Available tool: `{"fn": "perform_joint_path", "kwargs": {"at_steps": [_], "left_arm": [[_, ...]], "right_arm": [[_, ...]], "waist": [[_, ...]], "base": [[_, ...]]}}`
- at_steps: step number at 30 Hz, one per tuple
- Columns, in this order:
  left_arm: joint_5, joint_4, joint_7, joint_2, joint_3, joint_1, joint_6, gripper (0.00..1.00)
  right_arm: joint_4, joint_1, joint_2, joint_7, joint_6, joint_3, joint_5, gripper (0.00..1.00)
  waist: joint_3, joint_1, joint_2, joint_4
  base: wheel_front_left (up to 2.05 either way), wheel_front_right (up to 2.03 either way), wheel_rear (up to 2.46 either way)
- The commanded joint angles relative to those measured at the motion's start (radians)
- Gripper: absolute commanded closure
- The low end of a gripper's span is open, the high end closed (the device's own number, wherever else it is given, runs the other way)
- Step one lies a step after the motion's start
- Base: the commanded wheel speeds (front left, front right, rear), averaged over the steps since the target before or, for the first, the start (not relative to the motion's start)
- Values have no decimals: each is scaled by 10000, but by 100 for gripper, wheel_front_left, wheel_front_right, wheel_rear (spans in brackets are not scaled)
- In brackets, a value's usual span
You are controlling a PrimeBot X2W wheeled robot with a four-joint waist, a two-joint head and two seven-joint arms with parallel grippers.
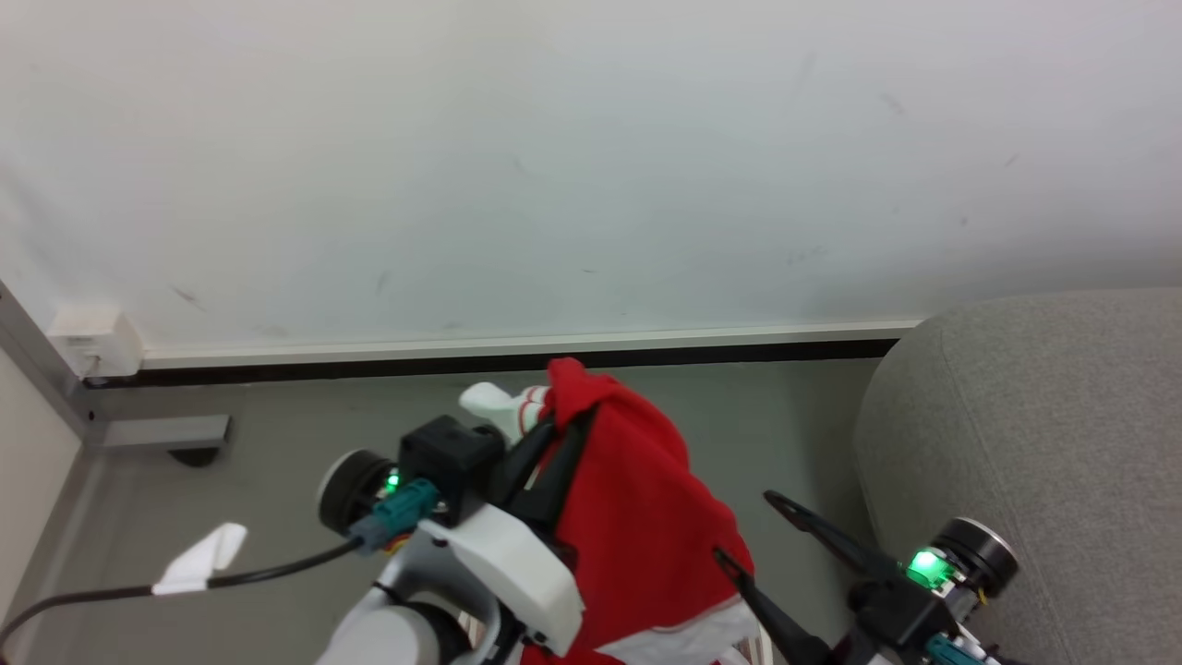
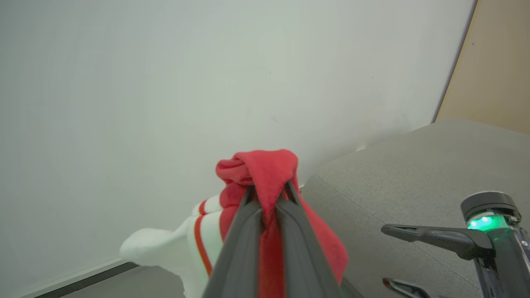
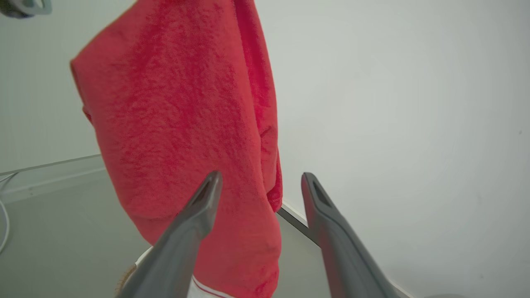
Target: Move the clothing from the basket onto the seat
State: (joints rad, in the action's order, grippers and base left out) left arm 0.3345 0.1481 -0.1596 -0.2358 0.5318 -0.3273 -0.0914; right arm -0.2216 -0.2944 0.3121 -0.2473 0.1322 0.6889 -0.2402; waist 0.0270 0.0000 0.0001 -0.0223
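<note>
The clothing (image 1: 637, 517) hung in the air, lifted clear of the floor (image 1: 277, 416) and gathered at its top into a red knot (image 2: 265, 169). From there the red cloth fell in a long drape (image 3: 186, 124), with white trim along its lower edge. A white cuff (image 1: 503, 406) with red stripes stuck out to the left of the knot.

The left gripper (image 1: 568, 425) was closed tight on the clothing, its two dark fingers (image 2: 240, 231) pinching the cloth just below the knot, so that red showed between them and above them.

The right gripper (image 1: 746, 526) stood just right of the drape with its fingers (image 3: 207, 198) spread wide and nothing between them. Whether its near finger touched the cloth could not be told.

Below the clothing, a sliver of the basket (image 3: 126, 279) showed its white side and brown rim.

The grey seat (image 1: 1034, 416) lay to the right, beyond the right gripper, its rounded edge near the hanging cloth but apart from it.

The pale wall (image 1: 591, 139) rose at the far side, with a dark strip along its foot. A black cable (image 1: 277, 568) with a white tag ran through the air from the left gripper's camera off to the left.
</note>
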Motion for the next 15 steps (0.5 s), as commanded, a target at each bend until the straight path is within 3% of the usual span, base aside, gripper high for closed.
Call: {"fn": "perform_joint_path", "kwargs": {"at_steps": [1,5,10,11,12,15], "left_arm": [[-70,79,-9,48,78,-118,43,100],[-124,151,-79,367,581,-281,222,100],[-29,209,-248,635,1031,-414,415,100],[-6,202,-272,671,1066,-437,428,100],[6,182,-288,692,1081,-447,437,100],[-6,60,-295,644,1031,-458,340,100]], "right_arm": [[-138,-285,1,-9,-28,236,-50,0],[-1047,-1211,-291,-15,-28,1234,-337,0],[-2331,-1922,-1128,-94,-28,2102,-838,0],[-2553,-1992,-1308,-99,-28,2329,-1161,69],[-2713,-2102,-1442,-122,-28,2410,-1398,100],[-3022,-2329,-1664,-175,-28,2653,-2040,100]], "waist": [[3,0,-1,43],[16,0,-1,141],[49,0,-1,315],[62,0,-1,364],[75,0,-1,416],[63,0,-1,537]], "base": [[0,0,0],[0,0,0],[0,0,0],[0,0,0],[0,0,0],[0,0,0]]}}
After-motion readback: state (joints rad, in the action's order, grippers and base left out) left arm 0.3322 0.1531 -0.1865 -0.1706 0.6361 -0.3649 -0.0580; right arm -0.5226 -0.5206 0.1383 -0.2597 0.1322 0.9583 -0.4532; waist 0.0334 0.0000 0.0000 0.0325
